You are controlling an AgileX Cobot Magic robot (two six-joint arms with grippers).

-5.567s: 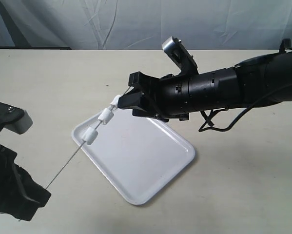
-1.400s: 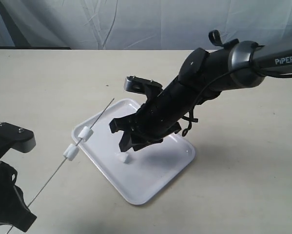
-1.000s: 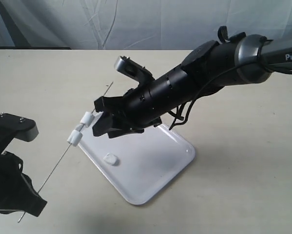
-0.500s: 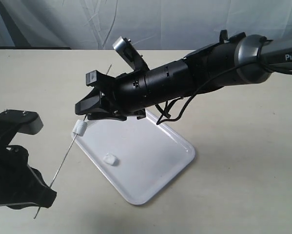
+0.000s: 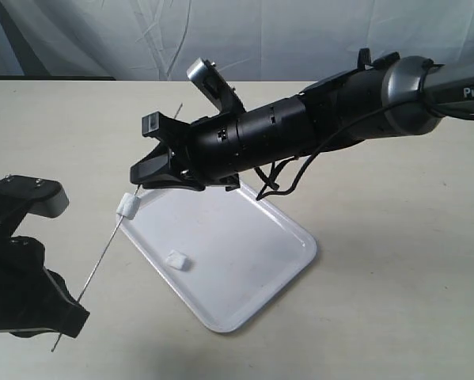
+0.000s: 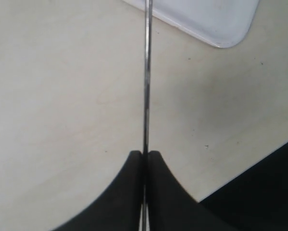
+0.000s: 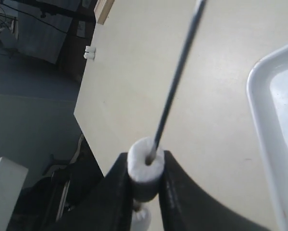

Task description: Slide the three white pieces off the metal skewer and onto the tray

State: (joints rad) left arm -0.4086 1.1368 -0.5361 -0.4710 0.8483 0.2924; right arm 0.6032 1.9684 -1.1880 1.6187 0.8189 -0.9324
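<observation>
The upper white piece (image 7: 144, 180) sits threaded on the metal skewer (image 5: 102, 257), pinched on both sides by the right gripper (image 7: 146, 163), whose jaws have closed in against it. Just below it on the rod rides the lower white piece (image 5: 128, 205), clear of the fingers and hanging over the tray's left corner. The loose white piece (image 5: 176, 259) lies on the floor of the tray (image 5: 244, 305), near its front-left edge. The skewer slants up from the left gripper (image 6: 145, 154), whose jaws are pressed tight on its lower end, near the table's (image 5: 395, 301) front-left. The white tray lies diagonally at mid-table.
</observation>
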